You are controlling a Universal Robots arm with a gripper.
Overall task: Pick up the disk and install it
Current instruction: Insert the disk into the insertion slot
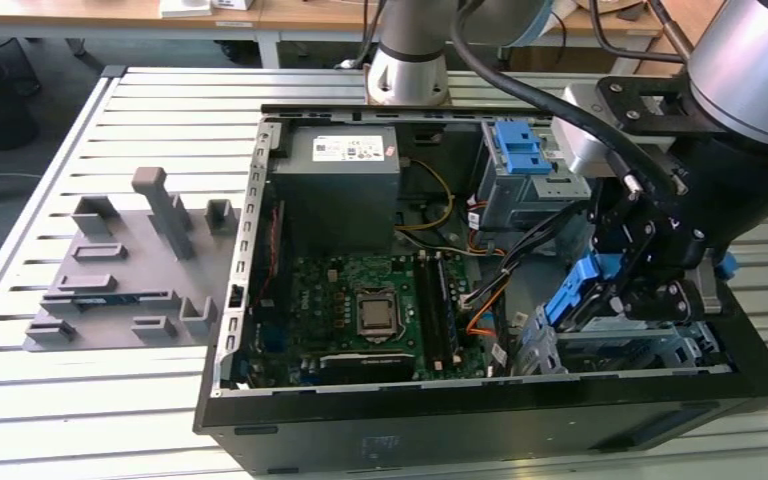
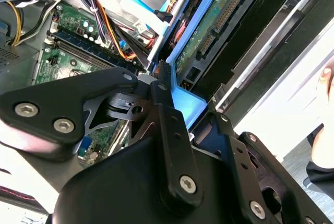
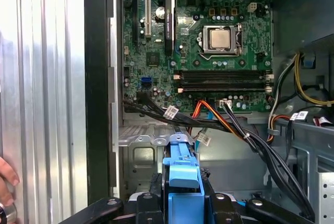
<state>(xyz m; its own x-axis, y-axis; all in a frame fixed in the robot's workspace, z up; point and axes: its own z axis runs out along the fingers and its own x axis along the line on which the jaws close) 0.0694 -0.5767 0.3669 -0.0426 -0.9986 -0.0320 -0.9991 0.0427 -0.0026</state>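
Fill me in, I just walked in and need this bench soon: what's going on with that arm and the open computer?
The robot arm's gripper is closed on the flat hard drive with blue plastic side rails. It holds the drive low inside the open black computer case, over the grey metal drive cage beside the green motherboard. The drive does not look seated in the cage yet.

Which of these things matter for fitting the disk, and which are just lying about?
In the job: disk, held by the gripper; drive bay; case.
Lying about: grey jig on the table; power supply; motherboard; blue latch.
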